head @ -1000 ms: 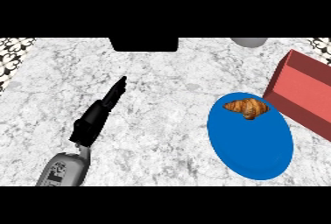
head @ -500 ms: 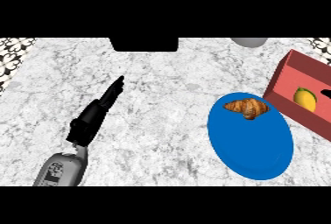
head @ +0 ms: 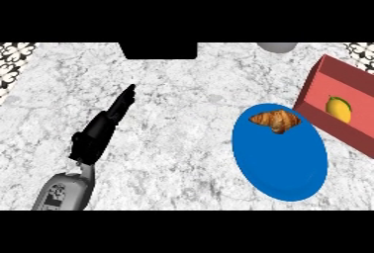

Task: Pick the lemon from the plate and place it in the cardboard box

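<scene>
The lemon [head: 337,108] lies inside the box [head: 321,86], right of the plate [head: 281,163]. The left hand [head: 102,128], far left of the plate, is straight and empty; little can go wrong unless something knocks the box.

We see the yellow lemon [head: 337,108] lying inside the red box [head: 326,82] at the far right. The blue plate [head: 281,158] lies flat just left of the box, a bit nearer to us.

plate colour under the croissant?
Solid blue plate; the croissant sits at its far end. Head view shows it.
</scene>
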Robot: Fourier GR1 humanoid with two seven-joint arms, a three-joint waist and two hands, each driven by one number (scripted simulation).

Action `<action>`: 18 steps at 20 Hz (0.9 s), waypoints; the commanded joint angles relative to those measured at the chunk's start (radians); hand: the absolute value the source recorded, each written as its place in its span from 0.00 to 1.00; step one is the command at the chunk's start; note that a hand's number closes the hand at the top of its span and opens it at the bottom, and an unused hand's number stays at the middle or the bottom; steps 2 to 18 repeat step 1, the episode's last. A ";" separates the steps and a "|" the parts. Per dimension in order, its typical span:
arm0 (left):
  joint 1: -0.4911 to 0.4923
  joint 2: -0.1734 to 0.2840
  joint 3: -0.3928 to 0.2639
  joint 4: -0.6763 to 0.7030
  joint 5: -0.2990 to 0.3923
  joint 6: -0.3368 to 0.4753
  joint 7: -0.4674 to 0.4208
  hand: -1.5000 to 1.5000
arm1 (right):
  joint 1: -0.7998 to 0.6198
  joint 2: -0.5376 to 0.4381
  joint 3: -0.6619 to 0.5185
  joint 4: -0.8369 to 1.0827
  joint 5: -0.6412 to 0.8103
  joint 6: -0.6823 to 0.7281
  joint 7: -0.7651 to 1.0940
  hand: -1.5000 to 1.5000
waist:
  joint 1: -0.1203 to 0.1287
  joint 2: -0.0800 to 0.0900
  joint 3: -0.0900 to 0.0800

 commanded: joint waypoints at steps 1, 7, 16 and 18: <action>0.040 0.018 0.016 0.002 0.017 -0.026 -0.031 0.50 | 0.051 -0.048 -0.153 0.049 -0.159 0.063 -0.099 0.00 | -0.002 0.001 0.000; 0.040 0.018 0.016 0.002 0.017 -0.026 -0.031 0.50 | 0.051 -0.048 -0.153 0.049 -0.159 0.063 -0.099 0.00 | -0.002 0.001 0.000; 0.040 0.018 0.016 0.002 0.017 -0.026 -0.031 0.50 | 0.051 -0.048 -0.153 0.049 -0.159 0.063 -0.099 0.00 | -0.002 0.001 0.000; 0.040 0.018 0.016 0.002 0.017 -0.026 -0.031 0.50 | 0.051 -0.048 -0.153 0.049 -0.159 0.063 -0.099 0.00 | -0.002 0.001 0.000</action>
